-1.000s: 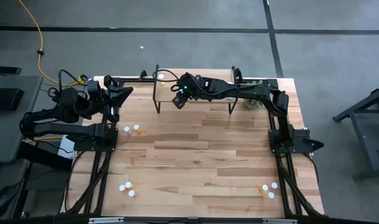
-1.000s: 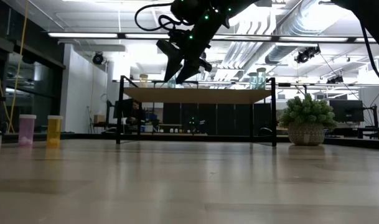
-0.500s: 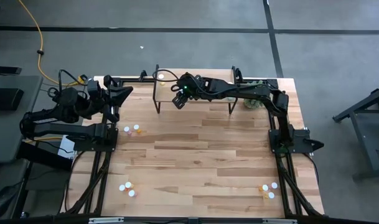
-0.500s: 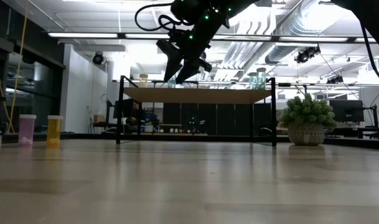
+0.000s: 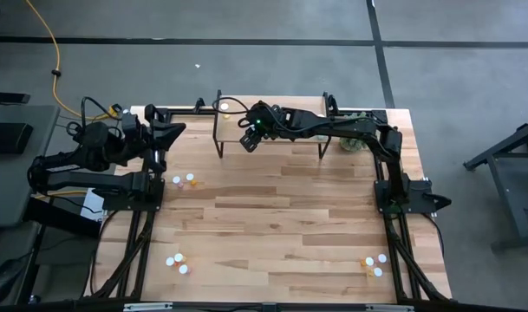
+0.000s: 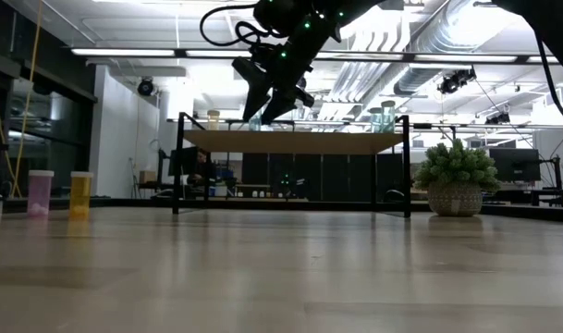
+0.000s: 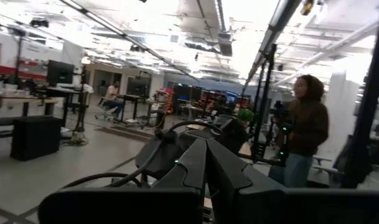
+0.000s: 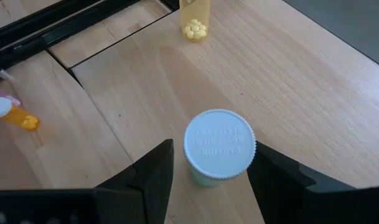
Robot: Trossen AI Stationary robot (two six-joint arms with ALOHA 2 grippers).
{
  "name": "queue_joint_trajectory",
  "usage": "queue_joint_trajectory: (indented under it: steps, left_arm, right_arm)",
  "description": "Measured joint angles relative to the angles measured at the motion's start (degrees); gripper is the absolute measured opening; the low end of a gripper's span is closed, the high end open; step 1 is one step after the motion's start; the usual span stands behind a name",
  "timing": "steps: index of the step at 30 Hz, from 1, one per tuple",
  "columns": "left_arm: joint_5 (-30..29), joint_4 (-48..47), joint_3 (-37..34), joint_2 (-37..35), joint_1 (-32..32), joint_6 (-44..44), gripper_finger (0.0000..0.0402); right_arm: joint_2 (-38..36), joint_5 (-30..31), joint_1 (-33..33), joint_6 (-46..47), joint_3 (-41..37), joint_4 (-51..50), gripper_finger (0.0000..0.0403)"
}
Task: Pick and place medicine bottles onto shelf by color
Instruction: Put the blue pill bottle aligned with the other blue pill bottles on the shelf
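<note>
My right gripper (image 5: 249, 139) (image 8: 212, 148) hangs over the near left part of the shelf (image 5: 277, 100), pointing down. It is open. Its two fingers stand on either side of a pale teal bottle with a white cap (image 8: 219, 143), with a gap on each side. The bottle stands upright on the shelf top (image 8: 289, 93). A yellow bottle (image 8: 195, 15) (image 5: 224, 107) stands at the shelf's far left. In the low view the gripper (image 6: 272, 97) is just above the shelf (image 6: 295, 141). My left gripper (image 5: 172, 128) waits shut at the table's far left.
Groups of bottles stand on the table at left (image 5: 185, 180), near left (image 5: 177, 262) and near right (image 5: 375, 263). Pink (image 6: 41, 192) and yellow (image 6: 80, 194) bottles show in the low view. A potted plant (image 6: 457, 176) stands right of the shelf. A person (image 7: 304, 137) stands beyond the table.
</note>
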Motion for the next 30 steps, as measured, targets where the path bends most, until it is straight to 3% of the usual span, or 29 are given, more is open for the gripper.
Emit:
queue_joint_trajectory:
  steps: [30]
  left_arm:
    - [-0.3, -0.1, 0.0, 0.0, 0.0, -0.6, 0.0000]
  right_arm:
    - [-1.3, -0.1, 0.0, -0.2, 0.0, 1.4, 0.0174]
